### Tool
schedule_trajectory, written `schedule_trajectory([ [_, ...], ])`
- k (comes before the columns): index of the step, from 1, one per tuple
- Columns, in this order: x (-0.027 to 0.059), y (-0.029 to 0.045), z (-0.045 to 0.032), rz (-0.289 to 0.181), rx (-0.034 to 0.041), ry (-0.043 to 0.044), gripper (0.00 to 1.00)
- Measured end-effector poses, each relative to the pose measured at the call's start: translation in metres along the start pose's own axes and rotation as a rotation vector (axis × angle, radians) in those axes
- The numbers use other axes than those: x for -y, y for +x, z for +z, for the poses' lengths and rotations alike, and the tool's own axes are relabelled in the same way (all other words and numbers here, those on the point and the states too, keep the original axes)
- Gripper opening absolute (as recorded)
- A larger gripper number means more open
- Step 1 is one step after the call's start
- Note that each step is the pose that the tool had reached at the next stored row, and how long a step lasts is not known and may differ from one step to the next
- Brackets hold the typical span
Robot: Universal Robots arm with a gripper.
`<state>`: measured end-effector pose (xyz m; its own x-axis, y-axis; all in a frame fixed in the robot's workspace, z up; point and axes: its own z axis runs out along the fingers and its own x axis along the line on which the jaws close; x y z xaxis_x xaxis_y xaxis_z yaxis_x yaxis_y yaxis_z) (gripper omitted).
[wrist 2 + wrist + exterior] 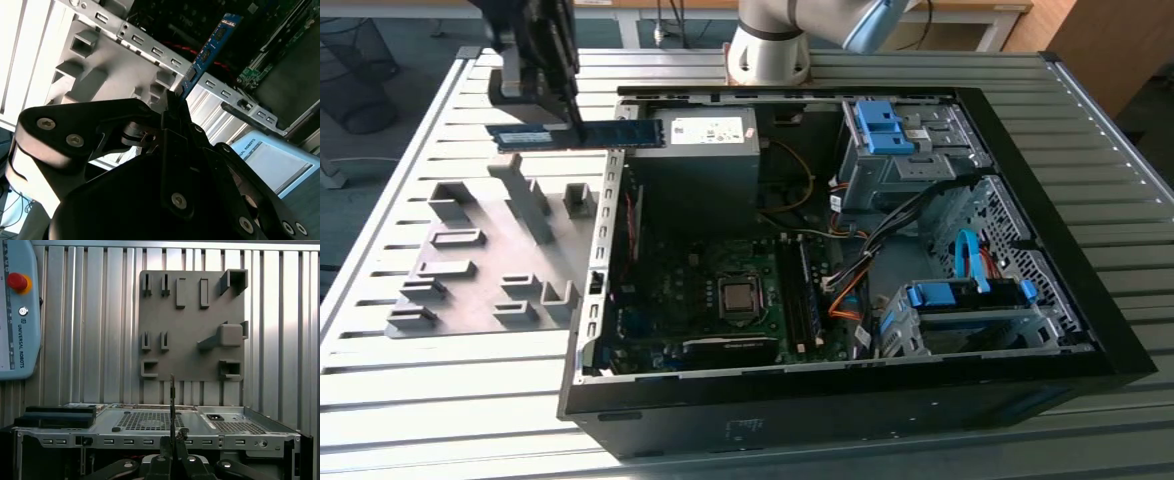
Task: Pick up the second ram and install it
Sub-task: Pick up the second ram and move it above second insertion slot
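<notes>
The second ram (607, 134) is a thin blue-green stick held level in the air, above the gap between the grey holder plate (480, 290) and the open computer case (1067, 300). My gripper (571, 122) is shut on it from above. In the second wrist view the ram (209, 49) sticks out from my gripper (175, 102) toward the case's inside. In the first wrist view the ram (172, 400) shows edge-on between the fingers (164, 445). The motherboard (707, 300) lies in the case bottom, with its long slots (801, 300) beside the processor.
The holder plate (190, 355) carries several upright grey blocks (523, 190). The case holds a power supply (707, 135), blue drive cages (947, 300) and loose cables (854, 270). The arm's base (767, 45) stands behind the case. A teach pendant (15, 315) lies on the slatted table (440, 400).
</notes>
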<state>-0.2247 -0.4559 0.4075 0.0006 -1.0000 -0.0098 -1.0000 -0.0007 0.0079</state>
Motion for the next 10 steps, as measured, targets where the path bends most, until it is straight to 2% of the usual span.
schedule_trajectory([
  [5, 0.0177, 0.0000, -0.0001, 0.000, 0.0000, 0.0000, 0.14],
  [6, 0.0248, 0.0000, -0.0002, 0.000, 0.0000, 0.0000, 0.14],
  [10, 0.0361, 0.0000, -0.0003, 0.000, 0.0000, -0.0001, 0.14],
])
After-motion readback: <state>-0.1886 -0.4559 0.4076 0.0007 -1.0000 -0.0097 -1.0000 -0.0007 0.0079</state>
